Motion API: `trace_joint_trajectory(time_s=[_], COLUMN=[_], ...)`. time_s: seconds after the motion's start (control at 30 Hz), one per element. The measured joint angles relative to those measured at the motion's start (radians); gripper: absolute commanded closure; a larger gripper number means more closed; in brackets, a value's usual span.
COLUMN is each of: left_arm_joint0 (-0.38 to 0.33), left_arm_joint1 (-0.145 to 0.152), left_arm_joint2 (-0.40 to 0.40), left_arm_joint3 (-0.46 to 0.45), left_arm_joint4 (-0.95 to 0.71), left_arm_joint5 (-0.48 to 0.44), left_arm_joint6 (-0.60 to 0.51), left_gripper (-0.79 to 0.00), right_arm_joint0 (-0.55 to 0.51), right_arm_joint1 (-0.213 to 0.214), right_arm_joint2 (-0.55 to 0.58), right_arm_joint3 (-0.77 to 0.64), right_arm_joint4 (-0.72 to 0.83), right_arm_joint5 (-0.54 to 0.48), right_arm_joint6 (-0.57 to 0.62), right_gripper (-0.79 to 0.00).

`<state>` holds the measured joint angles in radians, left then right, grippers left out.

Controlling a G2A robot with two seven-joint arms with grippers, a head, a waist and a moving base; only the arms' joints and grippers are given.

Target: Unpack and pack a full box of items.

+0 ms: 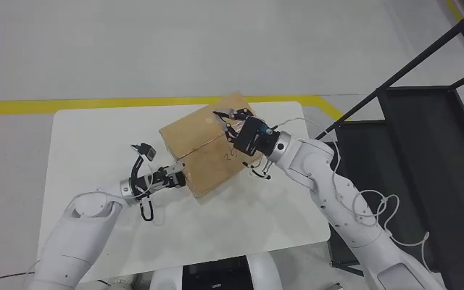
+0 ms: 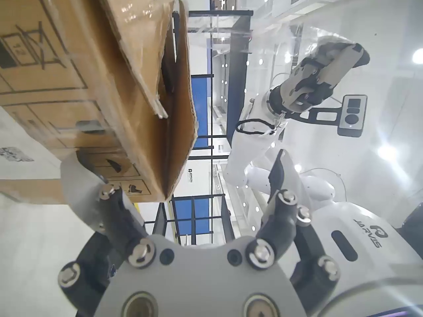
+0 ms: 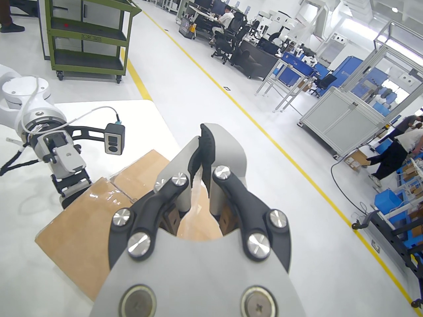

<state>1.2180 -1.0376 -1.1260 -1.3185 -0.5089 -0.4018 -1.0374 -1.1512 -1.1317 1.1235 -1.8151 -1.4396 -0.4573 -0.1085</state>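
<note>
1. Starting at the left: a bare stretch of white table [image 1: 87, 145], serving as a flat base for the job.
2. Presses the left gripper [image 1: 176, 177] against the left side wall of the cardboard box [image 1: 206, 156], low by the tabletop. Probably a brace, to stop the box sliding while the top is worked.
3. Spreads the fingers wide and holds nothing. Sets one grey pad [image 2: 82, 179] against the box wall and leaves the other [image 2: 279, 179] free in the air beside the corner.
4. Places the box mid-table, turned at an angle to the table's edges, within reach of both arms. Shows glossy tape over the cardboard and top flaps slightly parted at one end. Hides the contents, so unpacking looks barely begun.
5. Poises the right gripper [image 1: 226, 119] over the far right part of the box top, by the seam.
6. Draws the fingers narrow and pinches a thin pale strip [image 3: 197, 183], either packing tape or a flap edge; cannot tell which. Seems gripped in order to peel or lift the top open.
7. Calls next, by this hold, for a steady pull away from the seam with the brace in place. Risks tearing the strip or tipping the box.
</note>
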Motion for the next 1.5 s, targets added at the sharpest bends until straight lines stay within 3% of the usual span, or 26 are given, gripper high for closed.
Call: trace_joint_trajectory(time_s=[0.17, 0.4, 0.43, 0.47, 0.5, 0.53, 0.6, 0.63, 0.67, 0.77, 0.87, 0.93, 1.1, 1.17, 1.5], left_arm_joint0=[-0.022, -0.016, -0.010, -0.006, -0.002, 0.003, 0.007, 0.008, 0.009, 0.014, 0.014, 0.015, 0.019, 0.022, 0.034], left_arm_joint1=[0.001, 0.010, 0.012, 0.013, 0.014, 0.014, 0.016, 0.017, 0.017, 0.017, 0.017, 0.017, 0.017, 0.017, 0.019], left_arm_joint2=[0.014, -0.011, -0.018, -0.023, -0.027, -0.031, -0.034, -0.033, -0.033, -0.032, -0.034, -0.036, -0.038, -0.037, -0.045], left_arm_joint3=[0.011, -0.035, -0.041, -0.045, -0.049, -0.051, -0.055, -0.058, -0.062, -0.073, -0.077, -0.081, -0.089, -0.104, -0.105], left_arm_joint4=[0.077, 0.241, 0.258, 0.272, 0.284, 0.293, 0.323, 0.348, 0.361, 0.386, 0.391, 0.390, 0.390, 0.395, 0.411], left_arm_joint5=[0.012, 0.013, 0.021, 0.031, 0.044, 0.064, 0.101, 0.127, 0.145, 0.188, 0.209, 0.210, 0.201, 0.171, 0.174], left_arm_joint6=[-0.034, 0.074, 0.093, 0.108, 0.124, 0.145, 0.170, 0.184, 0.193, 0.204, 0.213, 0.217, 0.215, 0.200, 0.205], left_gripper=[-0.785, -0.785, -0.745, -0.610, -0.385, -0.299, -0.197, -0.185, -0.095, 0.000, 0.000, -0.055, -0.080, 0.000, 0.000], right_arm_joint0=[0.009, 0.025, 0.027, 0.029, 0.030, 0.032, 0.034, 0.035, 0.035, 0.037, 0.037, 0.039, 0.052, 0.056, 0.058], right_arm_joint1=[-0.002, -0.008, -0.009, -0.009, -0.010, -0.010, -0.011, -0.012, -0.012, -0.013, -0.014, -0.015, -0.017, -0.017, -0.022], right_arm_joint2=[0.004, -0.005, -0.006, -0.006, -0.006, -0.006, -0.006, -0.006, -0.006, -0.003, -0.001, 0.000, 0.005, 0.008, 0.033], right_arm_joint3=[0.007, 0.029, 0.031, 0.032, 0.033, 0.035, 0.036, 0.037, 0.037, 0.038, 0.036, 0.035, 0.030, 0.028, 0.026], right_arm_joint4=[0.002, 0.018, 0.019, 0.019, 0.019, 0.020, 0.020, 0.021, 0.022, 0.024, 0.023, 0.021, 0.012, 0.008, 0.001], right_arm_joint5=[-0.001, -0.008, -0.008, -0.008, -0.009, -0.009, -0.010, -0.010, -0.011, -0.012, -0.013, -0.014, -0.012, -0.010, 0.046], right_arm_joint6=[0.008, 0.017, 0.018, 0.018, 0.018, 0.019, 0.021, 0.023, 0.024, 0.026, 0.025, 0.021, 0.003, -0.003, -0.054], right_gripper=[0.000, 0.000, 0.000, 0.000, 0.000, 0.000, 0.000, 0.000, 0.000, 0.000, 0.000, 0.000, 0.000, 0.000, 0.000])
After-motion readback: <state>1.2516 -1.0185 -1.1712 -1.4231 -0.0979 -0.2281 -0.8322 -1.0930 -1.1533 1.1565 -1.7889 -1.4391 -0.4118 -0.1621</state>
